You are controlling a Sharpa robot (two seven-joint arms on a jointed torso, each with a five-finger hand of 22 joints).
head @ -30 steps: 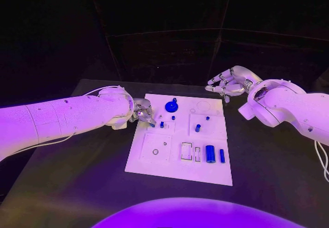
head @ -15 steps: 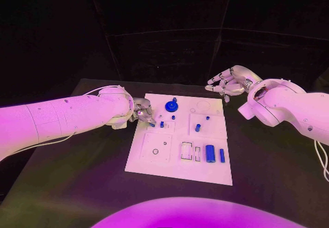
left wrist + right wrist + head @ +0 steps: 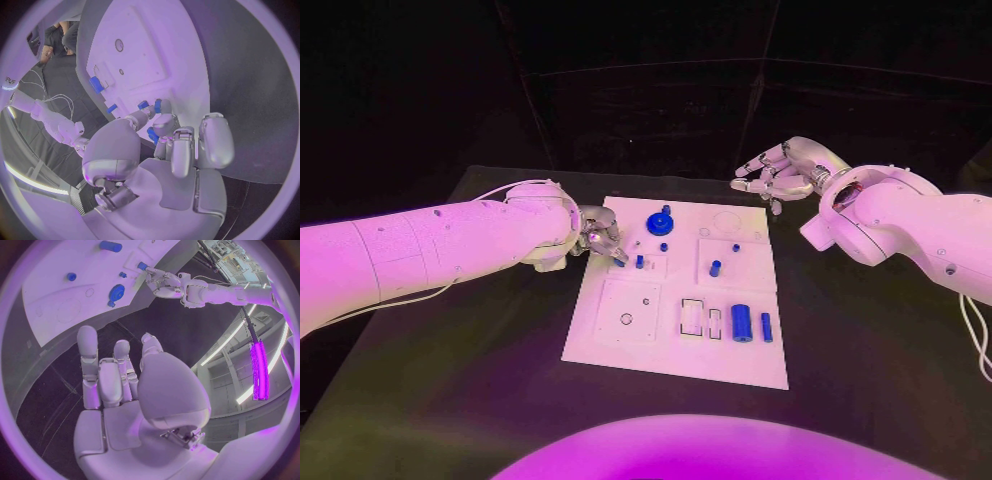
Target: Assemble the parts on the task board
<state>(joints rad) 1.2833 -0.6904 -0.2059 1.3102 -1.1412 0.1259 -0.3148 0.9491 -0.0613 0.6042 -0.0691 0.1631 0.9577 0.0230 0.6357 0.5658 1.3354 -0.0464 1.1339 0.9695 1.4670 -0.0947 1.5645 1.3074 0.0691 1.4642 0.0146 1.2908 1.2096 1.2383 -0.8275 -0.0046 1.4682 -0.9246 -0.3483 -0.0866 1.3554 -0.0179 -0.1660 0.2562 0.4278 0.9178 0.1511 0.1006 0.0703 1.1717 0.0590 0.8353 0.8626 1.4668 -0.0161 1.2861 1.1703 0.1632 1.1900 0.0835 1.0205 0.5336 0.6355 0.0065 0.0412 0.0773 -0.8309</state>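
A small blue part [image 3: 152,135] is pinched at the fingertips of the left hand [image 3: 600,238], which is held at the left edge of the task board [image 3: 646,345], level with the upper row of fittings; the part is largely masked by the fingers, so which way it points and how its long axis runs cannot be told. The right hand [image 3: 779,172] is seen raised beyond the board's far right corner, its fingers apart and nothing held. On the white board, resting on the black tabletop [image 3: 459,390], a round blue knob [image 3: 661,222] is found near the far edge, with several short blue pegs [image 3: 714,268] standing upright just below it. Two blue cylinders [image 3: 741,323] are left lying flat side by side toward the near right, their long axes running from the near edge to the far edge. Beside them, rectangular slots [image 3: 692,318] and a small round hole [image 3: 626,319] appear unfilled. The assembly is judged partly done, with the held part and both cylinders yet to be seated.
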